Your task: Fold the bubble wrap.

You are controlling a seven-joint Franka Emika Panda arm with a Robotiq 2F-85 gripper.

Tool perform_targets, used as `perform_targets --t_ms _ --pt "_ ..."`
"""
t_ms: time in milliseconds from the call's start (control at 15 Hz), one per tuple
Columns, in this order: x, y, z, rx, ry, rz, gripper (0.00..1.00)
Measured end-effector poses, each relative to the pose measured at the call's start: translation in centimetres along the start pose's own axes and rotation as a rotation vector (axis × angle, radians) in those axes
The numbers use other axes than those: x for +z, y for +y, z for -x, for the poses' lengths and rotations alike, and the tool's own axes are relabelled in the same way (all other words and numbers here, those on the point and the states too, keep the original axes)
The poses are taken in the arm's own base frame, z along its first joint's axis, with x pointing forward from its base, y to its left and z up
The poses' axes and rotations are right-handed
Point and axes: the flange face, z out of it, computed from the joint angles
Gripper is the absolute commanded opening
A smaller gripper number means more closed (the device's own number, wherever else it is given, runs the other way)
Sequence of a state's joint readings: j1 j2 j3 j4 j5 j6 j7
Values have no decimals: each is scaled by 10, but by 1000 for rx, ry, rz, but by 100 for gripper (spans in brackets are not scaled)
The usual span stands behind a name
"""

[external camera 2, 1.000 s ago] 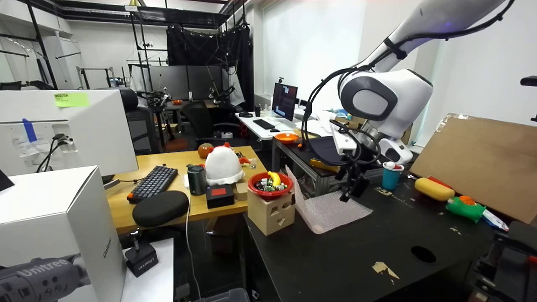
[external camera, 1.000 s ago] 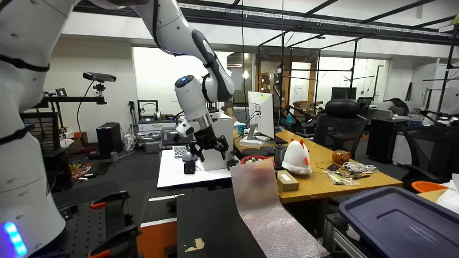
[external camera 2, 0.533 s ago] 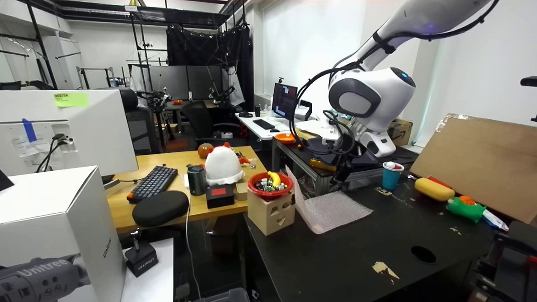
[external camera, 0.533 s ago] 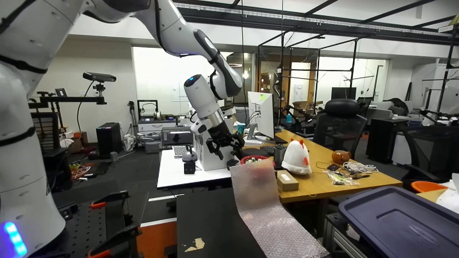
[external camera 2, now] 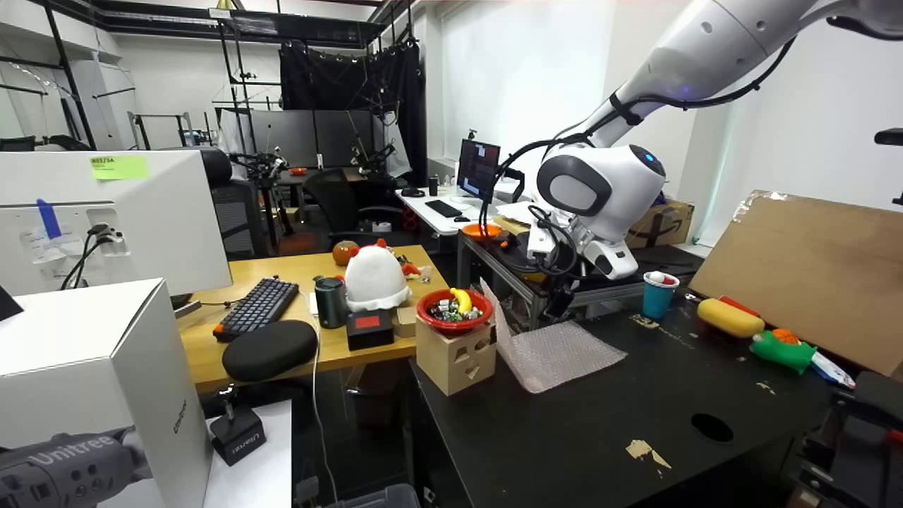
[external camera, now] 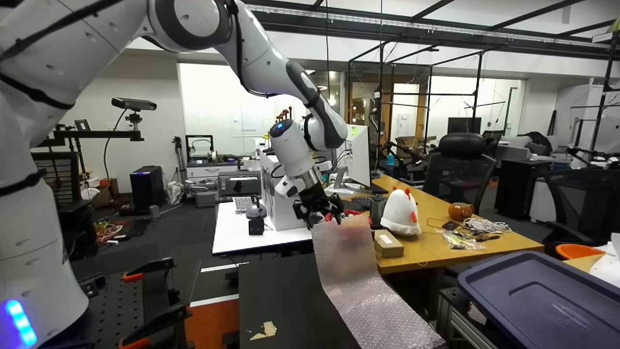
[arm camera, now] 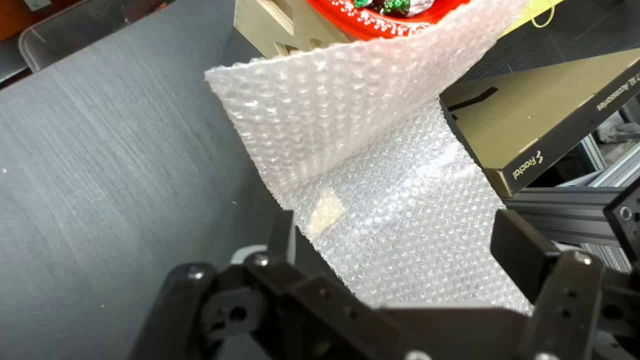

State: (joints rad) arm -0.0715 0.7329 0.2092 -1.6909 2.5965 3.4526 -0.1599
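1. Bubble wrap (external camera 2: 564,358) lies on the black bench (external camera 2: 600,437), one stretch flat, the other end curving up into a raised flap.
2. Just beside that flap stands a wooden block (external camera 2: 450,361) with a red bowl (external camera 2: 455,327) on top; whether wrap and bowl touch, I cannot tell.
3. The pincer (arm camera: 400,242) has its jaws spread wide; in the wrist view the flat stretch shows through the gap between them.
4. In both exterior views the pincer hangs tilted near the wrap; any contact is too hard to make out.
5. On the same bench, apart from the wrap, are a blue cup (external camera 2: 657,302), a yellow oblong item (external camera 2: 730,319) and a green item (external camera 2: 782,353).
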Motion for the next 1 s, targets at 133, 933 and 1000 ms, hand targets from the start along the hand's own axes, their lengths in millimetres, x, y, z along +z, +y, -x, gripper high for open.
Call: perform_targets --t_ms 133,933,1000 --pt "7 -2 -4 -3 -27 43 100" --pt "11 54 32 -412 -95 107 100" --pt "11 56 34 -443 -95 103 100"
